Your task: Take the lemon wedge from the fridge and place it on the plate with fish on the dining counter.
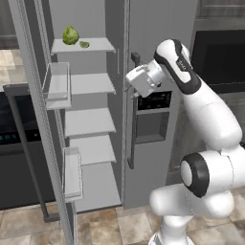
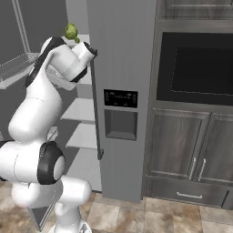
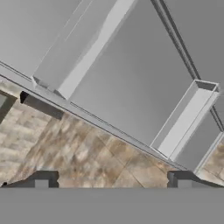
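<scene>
1. The fridge [image 1: 95,95] stands with its left door swung open.
2. The lemon wedge [image 1: 84,44] lies on the top shelf [image 1: 98,45], beside a leafy green ball [image 1: 70,35].
3. The jaws [image 3: 111,177] are spread wide, holding nothing.

My arm rises from the base in a stack of white links with dark joints. Shoulder low, a big dark-ringed joint above it, then a long white link slanting up and away from me. At the top the elbow bends sharply, dark band across it. Forearm short, ending in a pale round wrist flange. In the left base view the wrist faces left; in the right base view it points up and to the right.

My gripper [image 3: 112,178]: two small dark fingertips [image 3: 42,179] stand far apart at the bottom of the hand view. Jaws spread wide, nothing between them. The hand view is rolled, so the hand is tilted.
</scene>
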{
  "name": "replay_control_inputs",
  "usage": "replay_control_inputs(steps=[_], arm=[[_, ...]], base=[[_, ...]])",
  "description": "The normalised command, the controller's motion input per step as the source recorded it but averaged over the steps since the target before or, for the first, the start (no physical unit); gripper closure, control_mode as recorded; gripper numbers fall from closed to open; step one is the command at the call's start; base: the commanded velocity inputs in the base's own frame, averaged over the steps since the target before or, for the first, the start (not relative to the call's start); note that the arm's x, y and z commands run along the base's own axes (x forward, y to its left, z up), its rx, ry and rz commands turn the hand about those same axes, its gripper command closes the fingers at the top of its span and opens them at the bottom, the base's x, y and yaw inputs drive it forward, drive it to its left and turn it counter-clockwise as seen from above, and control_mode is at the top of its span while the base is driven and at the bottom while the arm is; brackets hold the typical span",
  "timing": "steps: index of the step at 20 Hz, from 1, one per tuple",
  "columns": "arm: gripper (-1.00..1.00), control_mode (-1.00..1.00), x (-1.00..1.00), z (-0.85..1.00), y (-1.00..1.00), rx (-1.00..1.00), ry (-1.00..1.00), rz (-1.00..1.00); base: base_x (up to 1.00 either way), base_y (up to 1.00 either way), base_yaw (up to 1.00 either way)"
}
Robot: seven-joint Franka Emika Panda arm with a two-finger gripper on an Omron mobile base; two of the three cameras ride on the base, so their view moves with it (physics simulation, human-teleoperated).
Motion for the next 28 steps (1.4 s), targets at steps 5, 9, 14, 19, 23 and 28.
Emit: replay_control_inputs(steps=[5,9,14,19,23,28], arm=[[-1.00,-1.00,-1.00,-0.48,-0.59,-0.21,-0.14,-0.01],[-1.00,-1.00,-0.94,-0.19,-0.16,-0.23,0.00,-0.14],[-1.00,-1.00,-0.75,0.00,-0.10,-0.17,0.00,-0.22],[-1.00,-1.00,-0.22,0.00,-0.01,-0.06,-0.06,-0.12],[-1.00,-1.00,0.00,0.00,0.00,0.00,0.00,0.00],[-1.00,-1.00,-0.12,0.00,-0.07,-0.01,0.00,-0.07]], base=[[0.00,0.00,0.00],[0.00,0.00,0.00],[0.00,0.00,0.00],[0.00,0.00,0.00],[0.00,0.00,0.00],[0.00,0.00,0.00]])
